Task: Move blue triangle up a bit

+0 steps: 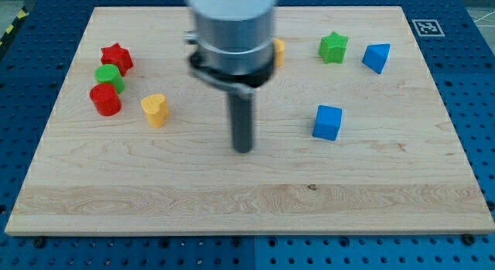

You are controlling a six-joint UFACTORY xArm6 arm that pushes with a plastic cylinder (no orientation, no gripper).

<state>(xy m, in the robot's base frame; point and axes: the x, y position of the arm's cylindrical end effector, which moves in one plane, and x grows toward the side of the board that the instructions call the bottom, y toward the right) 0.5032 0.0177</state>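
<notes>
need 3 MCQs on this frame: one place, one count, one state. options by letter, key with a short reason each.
1. Where is the blue triangle?
A. near the view's top right
B. the view's bottom left
C. beside the red blocks

2. How many blue blocks are on the board?
A. one
B. two
C. four

3. What is my tip touching?
A. the blue cube
B. the yellow block
C. no block

Key:
1 A: it sits just to the right of the green star.
2 B: only the blue triangle and the blue cube.
3 C: my tip stands on bare wood between the yellow block and the blue cube, apart from both.
</notes>
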